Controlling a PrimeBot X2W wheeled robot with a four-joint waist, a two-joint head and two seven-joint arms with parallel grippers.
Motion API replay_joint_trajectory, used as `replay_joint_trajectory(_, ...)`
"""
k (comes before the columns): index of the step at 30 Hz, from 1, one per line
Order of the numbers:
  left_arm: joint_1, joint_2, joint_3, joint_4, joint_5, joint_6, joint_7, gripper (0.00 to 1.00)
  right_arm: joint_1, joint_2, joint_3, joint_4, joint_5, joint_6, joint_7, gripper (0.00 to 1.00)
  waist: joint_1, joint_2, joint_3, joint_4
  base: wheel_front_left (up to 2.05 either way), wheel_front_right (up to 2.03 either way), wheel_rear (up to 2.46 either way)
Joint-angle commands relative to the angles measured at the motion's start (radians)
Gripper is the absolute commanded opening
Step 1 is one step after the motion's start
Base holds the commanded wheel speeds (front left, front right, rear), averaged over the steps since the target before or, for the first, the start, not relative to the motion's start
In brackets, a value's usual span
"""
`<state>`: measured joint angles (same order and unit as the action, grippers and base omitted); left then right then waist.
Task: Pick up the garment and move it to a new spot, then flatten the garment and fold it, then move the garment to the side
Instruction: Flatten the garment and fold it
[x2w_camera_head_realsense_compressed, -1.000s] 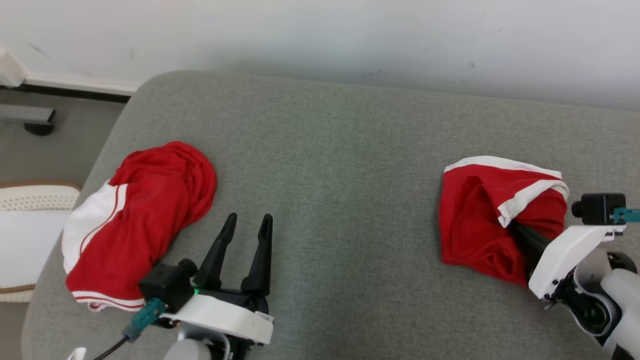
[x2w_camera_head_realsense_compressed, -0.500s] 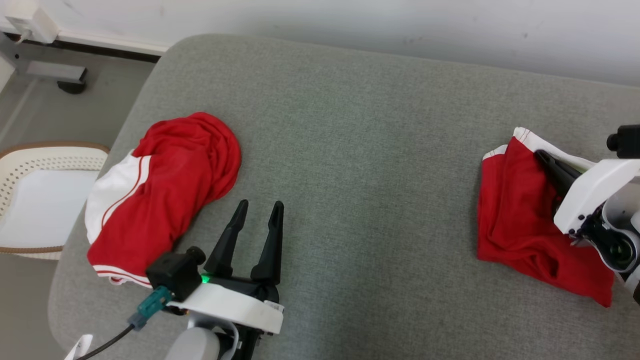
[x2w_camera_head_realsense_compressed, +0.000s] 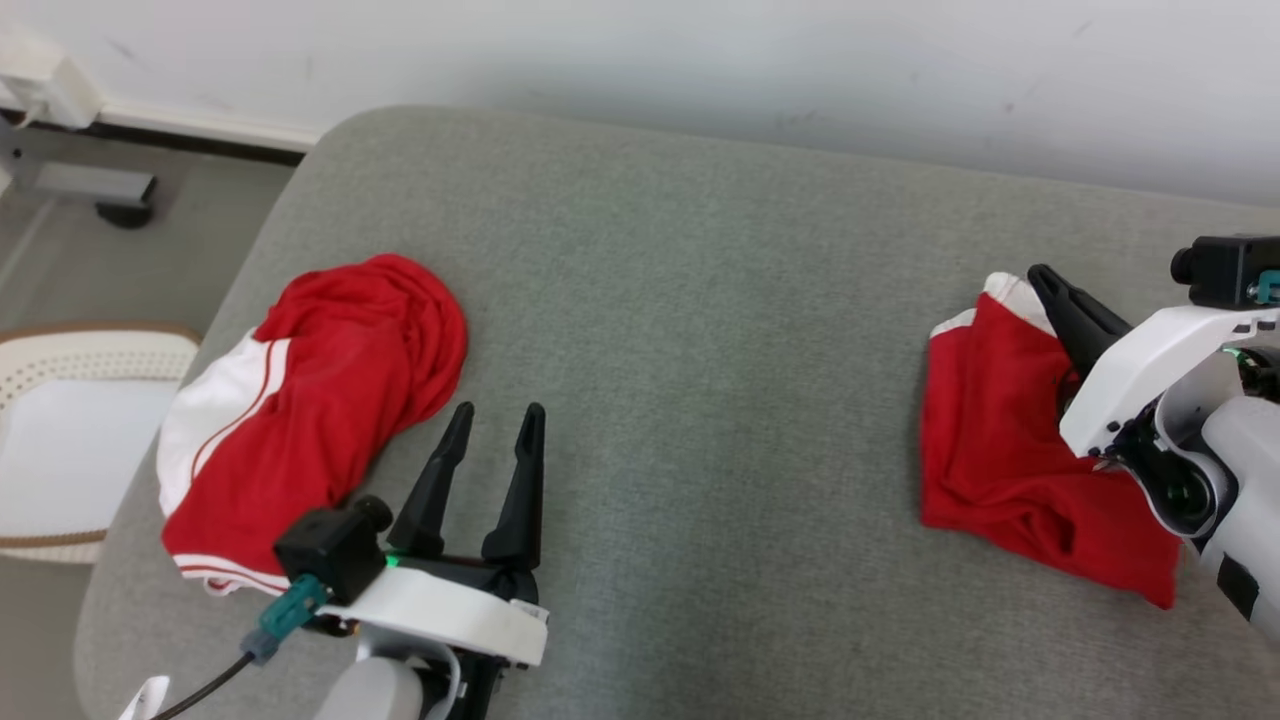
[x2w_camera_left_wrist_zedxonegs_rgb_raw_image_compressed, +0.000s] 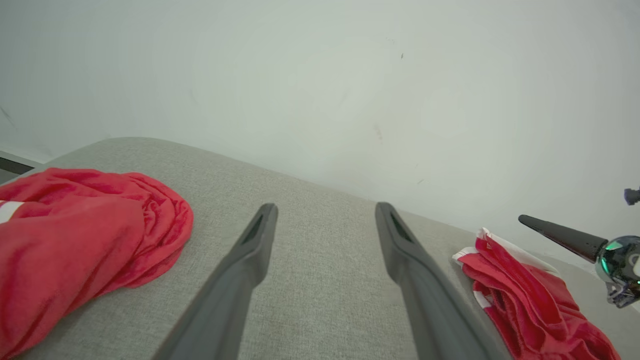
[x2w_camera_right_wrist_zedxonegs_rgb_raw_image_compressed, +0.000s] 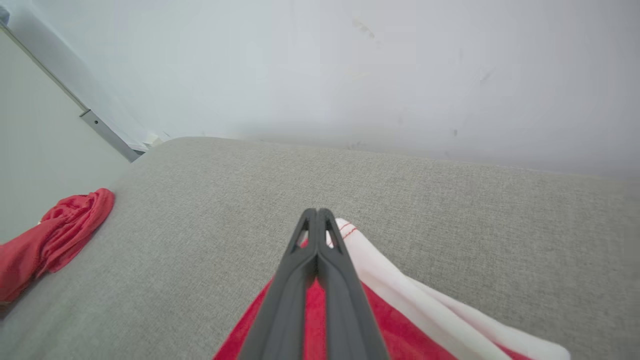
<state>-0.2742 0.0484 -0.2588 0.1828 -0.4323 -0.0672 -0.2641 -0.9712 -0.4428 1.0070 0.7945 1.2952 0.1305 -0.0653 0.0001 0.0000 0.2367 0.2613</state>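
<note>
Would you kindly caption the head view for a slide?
Shut right gripper lies over the right red garment on the cushion; open left gripper sits beside the left red garment.

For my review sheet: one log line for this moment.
left tool: open, empty | right tool: shut, over right garment | left garment: crumpled

The red garment (x2w_camera_head_realsense_compressed: 1000, 450) beside the right gripper (x2w_camera_head_realsense_compressed: 1040, 275) is soft, crinkly cloth. The grey cushion (x2w_camera_head_realsense_compressed: 700, 350) looks rough and woven.

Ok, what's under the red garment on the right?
The grey cushion shows at the edges of the right garment; whatever lies beneath the cloth is covered. The shut right gripper is above it, not under.
</note>
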Motion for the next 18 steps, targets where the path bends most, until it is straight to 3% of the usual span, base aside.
replay_joint_trajectory(1,0.017,0.004,0.011,0.004,0.019,-0.003,0.0,1.0,0.018,-0.006,0.01,-0.008,0.001,0.0,-0.019,0.0,-0.0001,0.0,-0.032,-0.032,0.0,0.0,0.0)
replay_joint_trajectory(4,0.033,0.004,0.027,0.01,0.033,-0.011,0.0,1.0,0.034,-0.009,0.032,-0.025,0.0,0.0,-0.054,0.03,-0.0001,0.0,-0.067,-0.07,0.0,0.0,0.0)
replay_joint_trajectory(6,0.044,0.004,0.042,0.013,0.043,-0.013,0.0,1.0,0.041,-0.01,0.043,-0.039,0.004,0.0,-0.079,0.4,-0.0001,0.0,-0.089,-0.097,0.0,0.0,0.0)
replay_joint_trajectory(8,0.055,0.004,0.057,0.014,0.056,-0.018,0.0,1.0,0.049,-0.011,0.055,-0.051,-0.001,0.0,-0.105,1.0,-0.0001,0.0,-0.111,-0.125,0.0,0.0,0.0)
replay_joint_trajectory(18,0.09,0.004,0.119,0.016,0.103,-0.035,0.0,1.0,0.111,-0.032,0.057,-0.095,-0.024,0.0,-0.19,1.0,-0.0001,0.0,-0.193,-0.243,0.0,0.0,0.0)
